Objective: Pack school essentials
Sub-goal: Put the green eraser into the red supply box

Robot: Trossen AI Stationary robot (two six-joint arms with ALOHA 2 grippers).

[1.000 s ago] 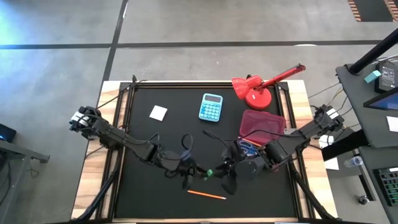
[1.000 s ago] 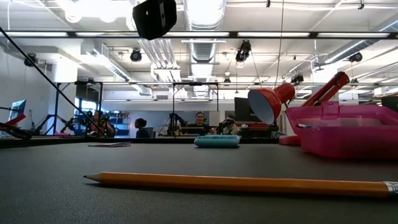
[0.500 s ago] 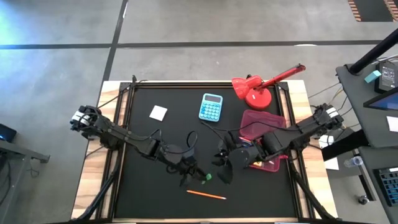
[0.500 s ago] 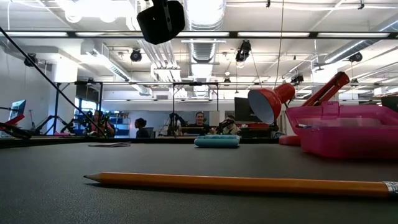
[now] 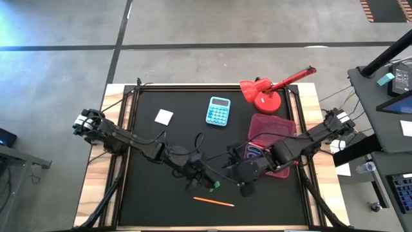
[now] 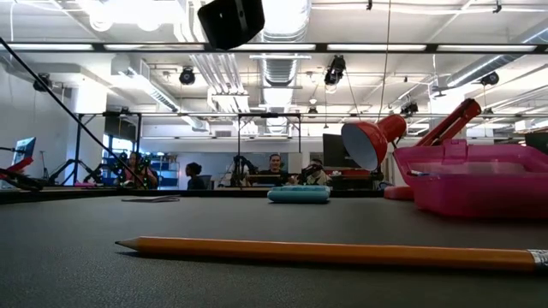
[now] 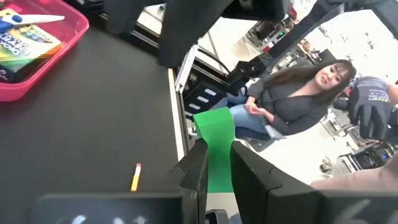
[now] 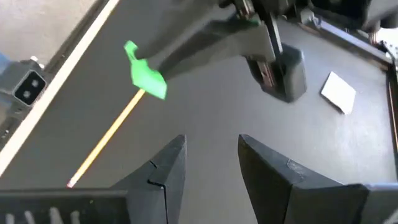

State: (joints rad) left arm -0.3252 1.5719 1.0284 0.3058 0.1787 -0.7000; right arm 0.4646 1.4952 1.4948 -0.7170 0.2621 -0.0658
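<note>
My left gripper [image 5: 207,182] is shut on the tiny green block [image 5: 214,185], above the table near its front middle. The block also shows in the left wrist view [image 7: 214,127] and the right wrist view [image 8: 146,74]. My right gripper [image 5: 241,183] is open and empty just right of the block, its fingers [image 8: 165,174] pointing toward it. An orange pencil [image 5: 214,202] lies flat near the front edge. The pink box [image 5: 270,135] holds the crayon box [image 7: 25,43] and the blue-handled scissors [image 7: 18,18]. A small white square [image 5: 164,116] lies at the far left. My left gripper pinches the green block by its near end [image 7: 217,163] between its two fingers. The rest of the block sticks out past the fingertips. The fingers reach toward the table's right side. The block is lifted clear of the table.
A light blue calculator [image 5: 219,111] lies at the far middle. A red desk lamp [image 5: 267,90] stands at the far right behind the pink box. People sit in the room beyond the table [image 7: 292,99]. Bare black mat lies at the front left.
My left arm has hardly moved, still shut on the green block, which stays lifted at about the same place. My right gripper has drawn back a little toward the pink box.
</note>
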